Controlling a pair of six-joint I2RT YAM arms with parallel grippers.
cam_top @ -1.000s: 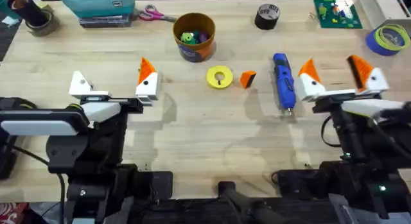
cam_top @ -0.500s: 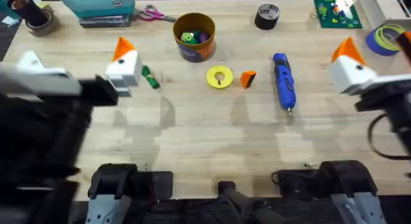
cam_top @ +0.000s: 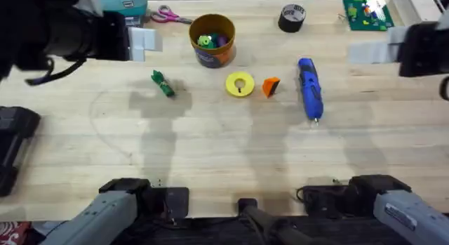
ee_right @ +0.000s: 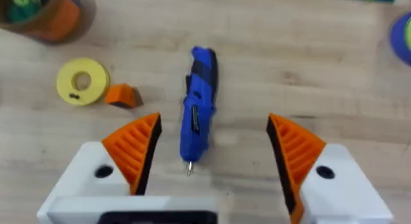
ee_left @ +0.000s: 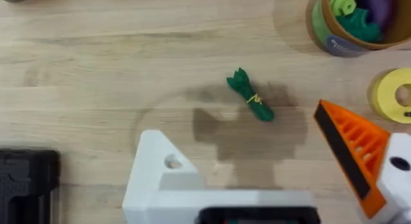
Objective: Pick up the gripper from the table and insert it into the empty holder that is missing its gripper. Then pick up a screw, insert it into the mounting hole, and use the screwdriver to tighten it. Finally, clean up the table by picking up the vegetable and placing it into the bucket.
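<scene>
Waiting untouched on the tabletop (cam_top: 231, 154), the orange gripper (cam_top: 271, 86) lies beside the screwdriver (cam_top: 309, 88); step 1 pending, both robot grippers spread empty, left gripper (ee_left: 270, 166) lacks 1 pad

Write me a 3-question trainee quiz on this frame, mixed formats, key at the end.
1. True or false: the screwdriver lies on the table, gripped by neither arm.
2. Which sits nearest the yellow disc? A) the vegetable B) the gripper C) the black tape roll
3. Fill in: on the left gripper, the holder lacks its orange ____.

Key: 1 true. 2 B. 3 pad; the other finger has one, and both fingers of the right gripper do too.
</scene>
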